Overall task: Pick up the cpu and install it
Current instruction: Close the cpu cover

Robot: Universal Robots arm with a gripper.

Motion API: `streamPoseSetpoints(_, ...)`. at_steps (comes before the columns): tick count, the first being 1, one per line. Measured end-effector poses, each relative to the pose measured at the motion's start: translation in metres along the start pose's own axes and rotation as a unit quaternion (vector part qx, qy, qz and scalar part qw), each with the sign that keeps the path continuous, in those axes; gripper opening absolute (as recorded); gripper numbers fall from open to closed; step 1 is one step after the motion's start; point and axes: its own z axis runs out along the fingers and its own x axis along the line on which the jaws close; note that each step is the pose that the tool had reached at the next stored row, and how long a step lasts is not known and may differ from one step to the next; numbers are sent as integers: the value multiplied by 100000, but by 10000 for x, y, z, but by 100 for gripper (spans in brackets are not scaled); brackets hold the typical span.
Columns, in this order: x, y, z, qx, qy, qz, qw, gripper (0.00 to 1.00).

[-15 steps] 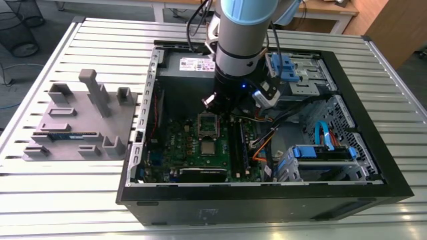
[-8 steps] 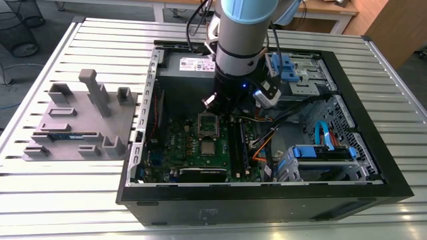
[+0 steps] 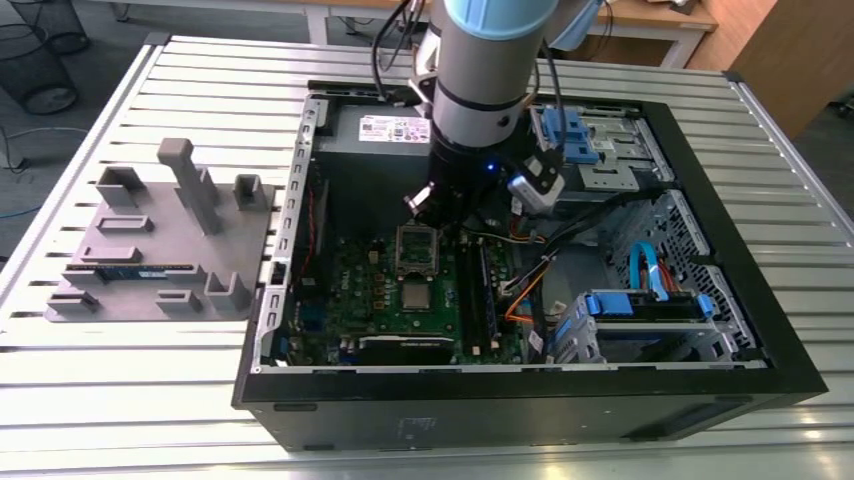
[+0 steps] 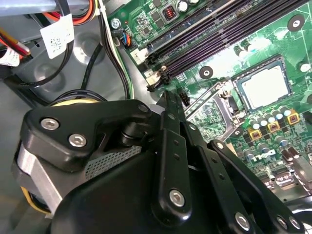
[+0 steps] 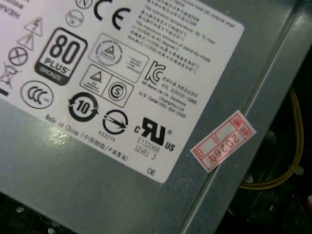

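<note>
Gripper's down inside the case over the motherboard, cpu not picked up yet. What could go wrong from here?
1. Cables run close beside the gripper inside the case; the wrist might snag them.
2. The cpu lies flat on the motherboard among small capacitors; an off-centre grasp might clip them or tilt the chip.

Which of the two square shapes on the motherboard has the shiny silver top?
The cpu, the lower of the two in the exterior view, flat and silvery-grey. The square just above it is only an open metal frame, with no shiny top.
</note>
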Motion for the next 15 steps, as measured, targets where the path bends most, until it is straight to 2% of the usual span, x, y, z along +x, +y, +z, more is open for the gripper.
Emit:
streamPoseSetpoints(10,5,-10,-18,-8,7,-272,100000,11)
streamPoseSetpoints(15,6,-12,-24,-11,58,-1218,99993,11)
